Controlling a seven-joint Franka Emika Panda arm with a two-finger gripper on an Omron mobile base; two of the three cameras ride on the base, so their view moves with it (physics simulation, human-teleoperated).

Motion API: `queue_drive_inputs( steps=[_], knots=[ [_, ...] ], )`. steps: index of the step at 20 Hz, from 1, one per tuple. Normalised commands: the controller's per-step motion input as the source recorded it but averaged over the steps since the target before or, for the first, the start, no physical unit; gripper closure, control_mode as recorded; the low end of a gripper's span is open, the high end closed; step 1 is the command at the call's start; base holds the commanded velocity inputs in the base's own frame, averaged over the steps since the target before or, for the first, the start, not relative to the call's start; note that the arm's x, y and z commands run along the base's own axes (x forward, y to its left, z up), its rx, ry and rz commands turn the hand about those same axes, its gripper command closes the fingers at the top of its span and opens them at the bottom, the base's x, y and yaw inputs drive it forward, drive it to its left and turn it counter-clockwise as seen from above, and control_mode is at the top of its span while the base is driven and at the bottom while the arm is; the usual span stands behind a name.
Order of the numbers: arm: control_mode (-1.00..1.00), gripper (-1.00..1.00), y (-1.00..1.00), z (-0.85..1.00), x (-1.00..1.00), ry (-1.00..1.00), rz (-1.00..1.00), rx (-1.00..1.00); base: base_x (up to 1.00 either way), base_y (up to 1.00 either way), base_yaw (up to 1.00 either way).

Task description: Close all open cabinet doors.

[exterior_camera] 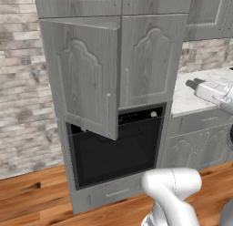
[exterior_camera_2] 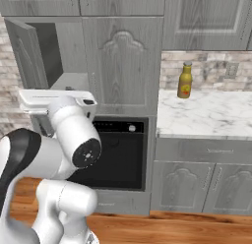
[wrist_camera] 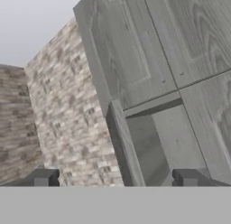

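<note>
Open cabinet door (exterior_camera: 84, 79): left-hand leaf of the pair above the oven, swung out towards the room on its left-side hinges; the free edge with its slim bar handle (exterior_camera: 108, 112) hangs out over the oven's top left corner. In the right base view the same leaf stands edge-on, showing the dark cavity behind.

Closed cabinet door (exterior_camera: 152, 61): right-hand leaf of the pair, flush with the carcass; needs nothing.

Oven (exterior_camera: 116, 145): black glass front directly below the pair, shut; not a task item.

Bench (exterior_camera_2: 206, 112): marble top to the right of the oven column, carrying a yellow bottle (exterior_camera_2: 185, 80) near its back left corner; irrelevant to the job.

Gripper (wrist_camera: 115, 178): fingertips set wide apart, nothing between them. The hand view looks up along the open door's edge, which runs between the tips, apparently lined up for a push.

Contact: cannot tell whether the fingers touch the door.

Task status: judged unfinished; one door open.

Likely next need: press on the leaf's outer face near the handle edge, swinging it back to the frame.
</note>
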Motion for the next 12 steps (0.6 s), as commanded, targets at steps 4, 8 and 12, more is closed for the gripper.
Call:
queue_drive_inputs(
  steps=[4,8,12],
  knots=[
    [-1.0,-1.0,0.11,0.19,-0.96,-0.09,-0.06,0.0,0.0,0.0,0.0],
    [-1.0,-1.0,0.41,0.01,-0.29,-0.02,-0.08,-0.04,0.0,0.0,0.0],
    [-1.0,-1.0,0.66,0.0,0.1,0.0,-0.18,-0.14,0.0,0.0,0.0]
  ],
)
